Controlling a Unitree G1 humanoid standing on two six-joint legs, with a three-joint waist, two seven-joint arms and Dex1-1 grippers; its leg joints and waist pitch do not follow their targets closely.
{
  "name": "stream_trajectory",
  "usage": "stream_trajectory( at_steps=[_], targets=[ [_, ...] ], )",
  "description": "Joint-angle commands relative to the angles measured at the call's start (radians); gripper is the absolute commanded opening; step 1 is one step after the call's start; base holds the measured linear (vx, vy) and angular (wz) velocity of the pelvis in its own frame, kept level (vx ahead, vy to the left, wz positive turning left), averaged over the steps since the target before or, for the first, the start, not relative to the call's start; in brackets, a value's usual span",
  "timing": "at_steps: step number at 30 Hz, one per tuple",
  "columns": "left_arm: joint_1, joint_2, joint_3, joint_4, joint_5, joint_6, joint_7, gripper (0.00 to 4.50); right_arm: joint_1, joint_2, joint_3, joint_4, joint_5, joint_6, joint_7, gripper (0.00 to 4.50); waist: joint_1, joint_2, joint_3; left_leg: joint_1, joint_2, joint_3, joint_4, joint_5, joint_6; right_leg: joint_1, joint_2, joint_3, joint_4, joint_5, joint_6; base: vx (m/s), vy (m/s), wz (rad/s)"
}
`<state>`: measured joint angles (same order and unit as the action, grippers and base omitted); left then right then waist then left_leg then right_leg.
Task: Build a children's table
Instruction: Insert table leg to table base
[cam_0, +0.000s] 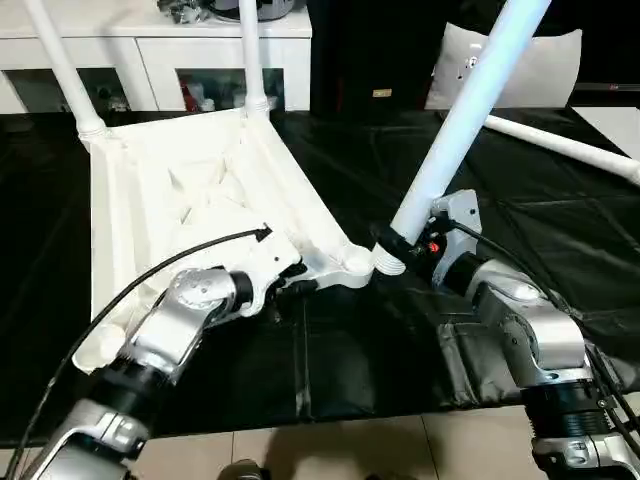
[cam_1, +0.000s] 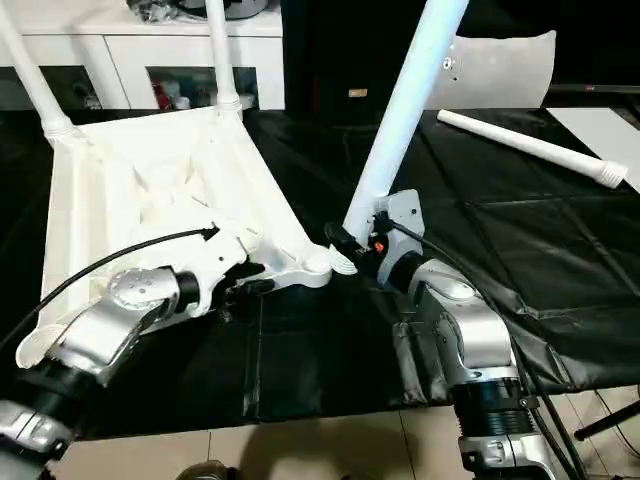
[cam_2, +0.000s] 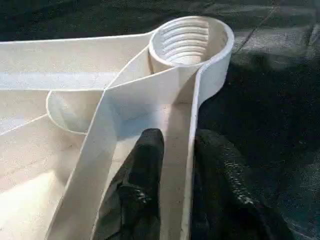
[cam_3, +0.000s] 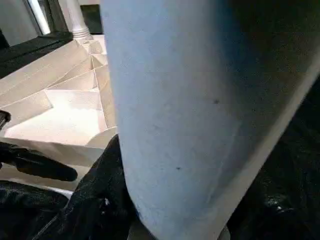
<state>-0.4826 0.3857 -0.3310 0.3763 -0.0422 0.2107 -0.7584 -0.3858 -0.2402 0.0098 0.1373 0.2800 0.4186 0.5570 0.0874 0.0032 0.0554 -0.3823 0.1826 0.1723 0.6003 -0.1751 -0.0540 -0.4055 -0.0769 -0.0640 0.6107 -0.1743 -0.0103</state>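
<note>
The children's table top (cam_0: 200, 180) lies upside down on a black cloth, ribbed underside up. Two white legs (cam_0: 60, 60) (cam_0: 250, 50) stand in its far corner sockets. My left gripper (cam_0: 290, 280) is at the near right corner. Its fingers (cam_2: 147, 150) straddle the rim wall just behind the empty threaded socket (cam_2: 187, 40), shut on that rim. My right gripper (cam_0: 408, 248) is shut on a third leg (cam_0: 460, 120) near its lower end. That leg leans up to the right, and its threaded tip hangs right beside the same socket (cam_0: 355, 263).
Another loose leg (cam_0: 565, 145) lies on the black cloth (cam_0: 400, 360) at the back right. A white cabinet (cam_0: 150, 50) stands behind the table top, and a white cushion (cam_0: 545, 65) is at the back right. The cloth's front edge meets tiled floor.
</note>
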Motion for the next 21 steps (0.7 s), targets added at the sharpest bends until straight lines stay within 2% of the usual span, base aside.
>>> stream_trajectory(
  at_steps=[1,6,10,15,17,21],
  targets=[
    [-0.02,0.01,-0.008,0.028,0.02,-0.01,-0.014,0.87,0.004,-0.009,0.012,-0.018,-0.001,-0.017,0.018,1.94,-0.001,0.004,-0.067,0.021,0.04,-0.013,-0.08,-0.261,-0.027,0.045,-0.066,0.046,-0.078,-0.277,-0.154,0.0,0.0,0.0],
    [-0.032,0.036,-0.042,0.049,0.05,-0.03,-0.07,0.46,-0.012,-0.02,0.023,-0.02,0.02,0.053,0.045,1.94,-0.001,0.006,-0.066,0.022,0.04,-0.016,-0.083,-0.275,-0.029,0.045,-0.065,0.045,-0.08,-0.303,-0.145,0.0,0.0,0.0],
    [-0.058,0.057,-0.073,0.08,0.086,-0.059,-0.12,0.09,-0.06,-0.047,0.062,0.011,0.013,0.081,0.113,1.94,-0.002,0.005,-0.069,0.021,0.041,-0.016,-0.081,-0.26,-0.029,0.047,-0.066,0.046,-0.075,-0.269,-0.157,0.0,0.0,0.0],
    [-0.074,0.065,-0.077,0.089,0.09,-0.103,-0.164,0.0,-0.109,-0.058,0.083,0.057,0.006,0.095,0.155,1.94,-0.001,0.005,-0.072,0.02,0.042,-0.014,-0.077,-0.23,-0.023,0.048,-0.068,0.045,-0.067,-0.207,-0.187,0.0,0.0,0.0],
    [-0.071,0.065,-0.074,0.077,0.069,-0.137,-0.193,0.0,-0.123,-0.058,0.088,0.076,-0.003,0.081,0.164,1.94,0.002,0.005,-0.074,0.02,0.042,-0.013,-0.075,-0.209,-0.02,0.049,-0.068,0.045,-0.063,-0.166,-0.201,0.0,0.0,0.0],
    [-0.044,0.073,-0.079,0.032,0.038,-0.191,-0.273,0.0,-0.153,-0.054,0.098,0.11,0.008,0.068,0.208,1.94,0.006,0.004,-0.073,0.023,0.044,-0.009,-0.075,-0.206,-0.015,0.048,-0.068,0.046,-0.061,-0.149,-0.213,0.0,0.0,0.0]
  ],
)
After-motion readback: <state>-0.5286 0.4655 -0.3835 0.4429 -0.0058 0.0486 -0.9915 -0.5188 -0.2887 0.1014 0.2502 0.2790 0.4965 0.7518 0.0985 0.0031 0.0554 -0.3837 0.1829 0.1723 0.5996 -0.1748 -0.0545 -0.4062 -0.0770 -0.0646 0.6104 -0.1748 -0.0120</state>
